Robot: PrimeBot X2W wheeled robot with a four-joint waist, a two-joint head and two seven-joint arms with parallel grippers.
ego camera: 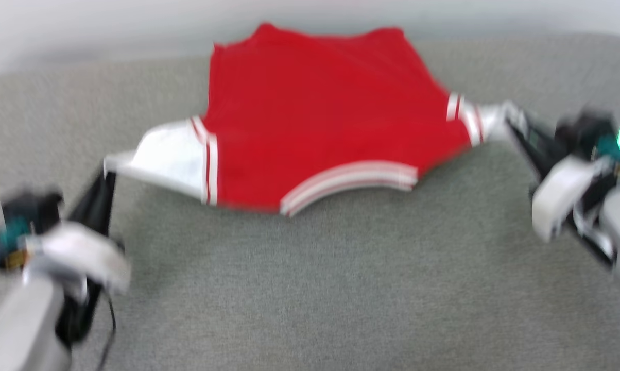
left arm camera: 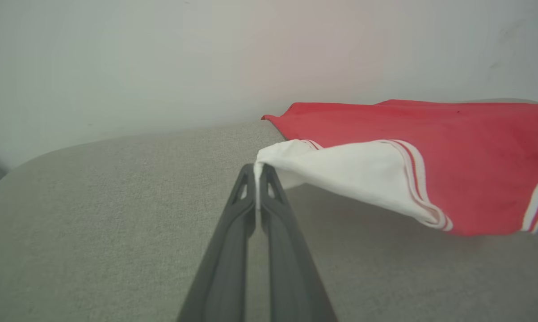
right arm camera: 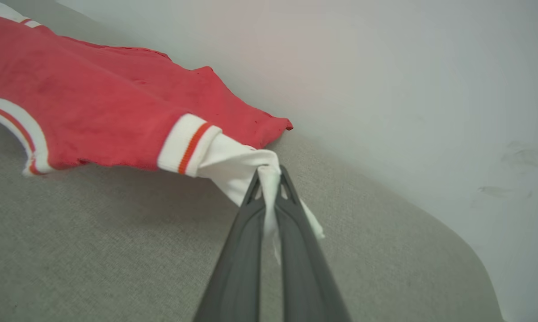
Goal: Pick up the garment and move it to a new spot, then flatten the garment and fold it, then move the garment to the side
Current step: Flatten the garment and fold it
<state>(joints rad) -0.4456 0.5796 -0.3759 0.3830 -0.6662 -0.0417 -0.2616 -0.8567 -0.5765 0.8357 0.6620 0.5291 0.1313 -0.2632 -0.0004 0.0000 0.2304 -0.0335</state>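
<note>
Flattening seems underway: the garment (ego camera: 310,118) spreads toward twelve o'clock on the surface (ego camera: 341,288), left tool (ego camera: 107,174) at eight and right tool (ego camera: 511,121) at three pinching its white sleeves (ego camera: 171,154); next, lay it down evenly, then fold.

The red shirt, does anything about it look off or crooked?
No damage shows. The garment is stretched unevenly: the right gripper holds its sleeve bunched into a twist, while the left gripper pinches only a sleeve corner.
</note>
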